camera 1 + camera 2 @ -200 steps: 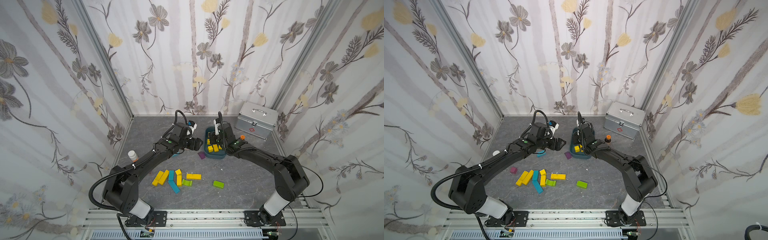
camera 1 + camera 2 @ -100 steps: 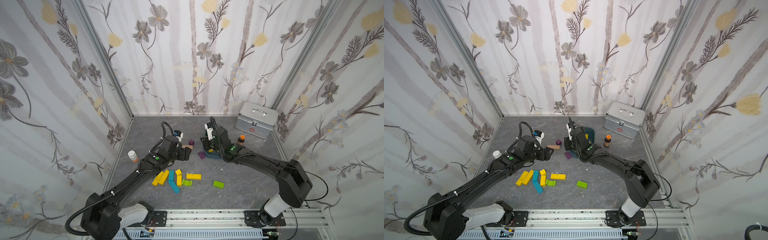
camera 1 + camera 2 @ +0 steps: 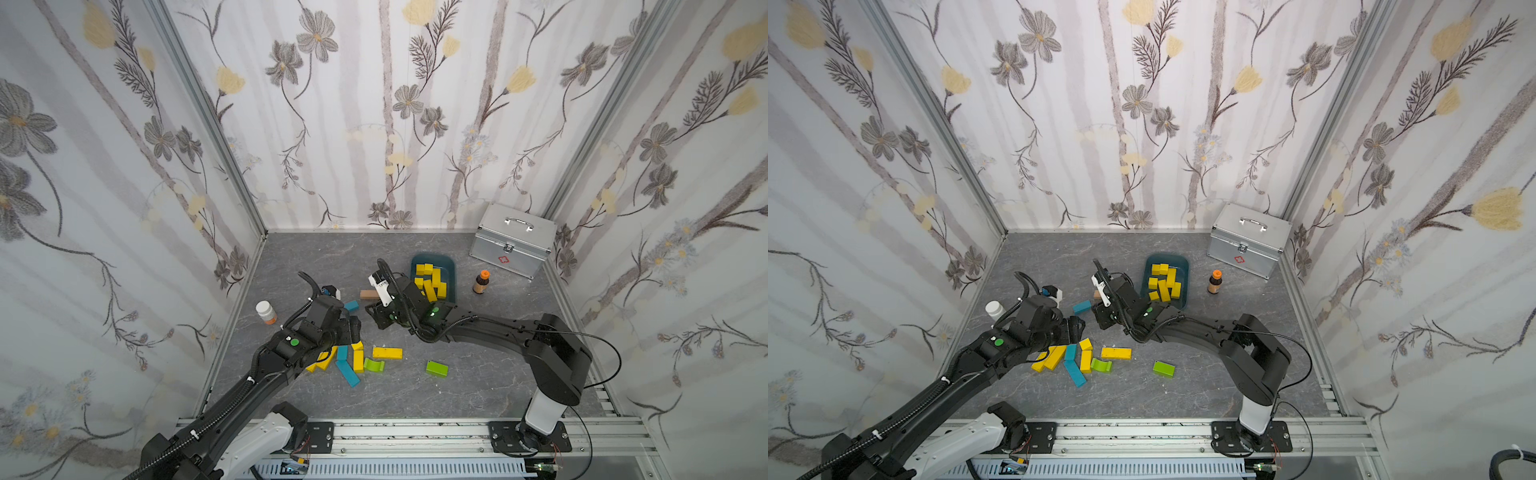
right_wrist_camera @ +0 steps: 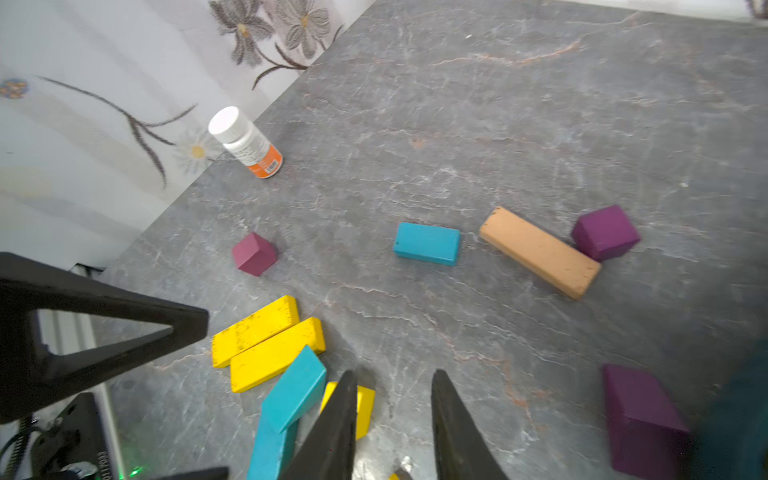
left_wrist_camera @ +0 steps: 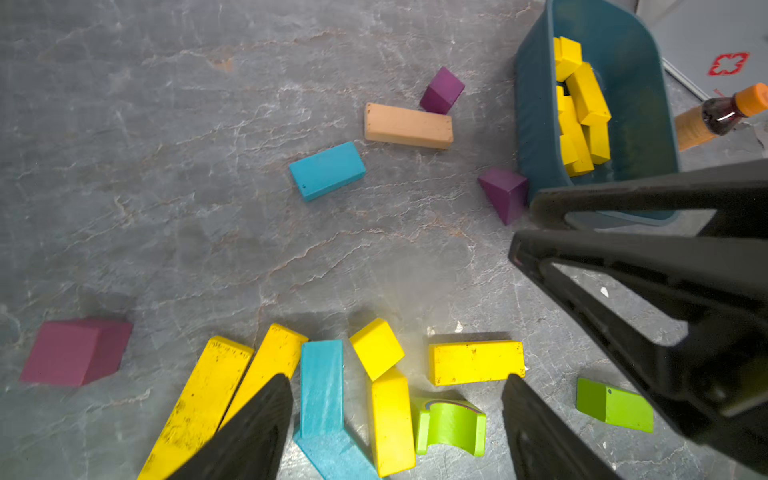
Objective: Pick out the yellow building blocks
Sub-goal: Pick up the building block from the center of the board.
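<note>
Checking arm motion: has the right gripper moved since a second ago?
Yes: from above the bin, the right gripper has pulled back toward the base and to its left, clear of the bin's rim.

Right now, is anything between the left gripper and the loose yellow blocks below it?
Nothing visible. The open left gripper hangs over the yellow building blocks. One snag: a teal block lies among them, against a long yellow bar, and sits inside the jaws' span.

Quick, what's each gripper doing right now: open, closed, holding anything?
Left gripper: fingers wide open, holding nothing.
Right gripper: fingers only slightly apart, holding nothing.
</note>
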